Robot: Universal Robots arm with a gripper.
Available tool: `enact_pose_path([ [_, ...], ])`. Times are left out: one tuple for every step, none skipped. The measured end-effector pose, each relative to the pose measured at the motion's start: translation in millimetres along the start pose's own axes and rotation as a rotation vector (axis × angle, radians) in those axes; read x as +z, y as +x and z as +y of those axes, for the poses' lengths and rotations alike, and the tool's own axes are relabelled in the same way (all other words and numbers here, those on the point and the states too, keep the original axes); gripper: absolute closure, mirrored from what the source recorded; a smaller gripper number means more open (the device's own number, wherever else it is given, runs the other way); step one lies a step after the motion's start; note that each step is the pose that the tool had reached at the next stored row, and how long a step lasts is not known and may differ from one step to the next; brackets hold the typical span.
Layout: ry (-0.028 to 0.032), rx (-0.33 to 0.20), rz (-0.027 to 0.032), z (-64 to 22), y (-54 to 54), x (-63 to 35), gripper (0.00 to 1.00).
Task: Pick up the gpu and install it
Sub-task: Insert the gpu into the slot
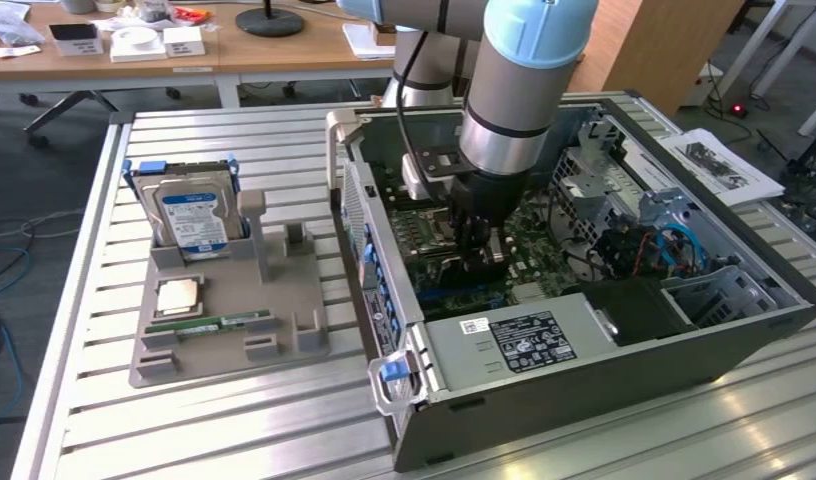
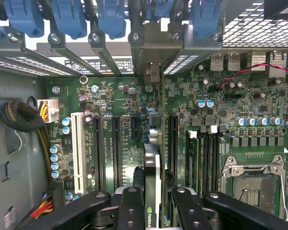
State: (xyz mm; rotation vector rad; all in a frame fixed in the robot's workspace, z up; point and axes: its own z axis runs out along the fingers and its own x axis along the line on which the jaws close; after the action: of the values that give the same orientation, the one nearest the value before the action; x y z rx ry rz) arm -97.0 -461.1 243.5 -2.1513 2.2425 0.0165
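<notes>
Claw (image 2: 152, 203) clamped on gpu (image 2: 152, 177), card edge-on, lower centre of wrist frame, above motherboard (image 2: 110, 96) inside case (image 1: 608, 350). Judgement: keep card vertical, line edge with slot (image 2: 172, 139), bracket toward rear, press straight down evenly.

Legible marks are few. A small green-and-white NVIDIA eye logo sits on the dark-faced green expansion card (image 2: 152, 191) between the black gripper fingers (image 2: 132, 211). White label on the silver-grey power supply box (image 1: 531, 340) and blue label on the silver hard drive (image 1: 195, 222) — print present, unreadable.
</notes>
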Motion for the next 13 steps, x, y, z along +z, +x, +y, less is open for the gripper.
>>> enact_pose_path([
  [0.0000, 0.000, -0.0001, 0.0, 0.0, 0.2, 0.73],
  [0.0000, 0.000, 0.0000, 0.0, 0.1, 0.3, 0.73],
  [0.0000, 0.000, 0.0001, 0.0, 0.0, 0.3, 0.73],
  [0.0000, 0.000, 0.0001, 0.0, 0.0, 0.3, 0.73],
  [0.0000, 0.000, -0.0001, 0.0, 0.0, 0.4, 0.73],
  [0.0000, 0.000, -0.0001, 0.0, 0.0, 0.4, 0.73],
  [0.0001, 0.000, -0.0002, 0.0, 0.0, 0.5, 0.73],
  [0.0001, 0.000, -0.0002, 0.0, 0.0, 0.4, 0.73],
  [0.0001, 0.000, -0.0001, 0.0, 0.0, 0.4, 0.73],
  [0.0001, 0.000, -0.0001, 0.0, 0.0, 0.4, 0.73],
  [0.0001, 0.000, -0.0001, 0.0, 0.0, 0.4, 0.73],
  [0.0001, 0.000, -0.0002, 0.0, 0.0, 0.5, 0.73],
  [0.0001, 0.000, -0.0001, 0.0, 0.0, 0.4, 0.73],
])
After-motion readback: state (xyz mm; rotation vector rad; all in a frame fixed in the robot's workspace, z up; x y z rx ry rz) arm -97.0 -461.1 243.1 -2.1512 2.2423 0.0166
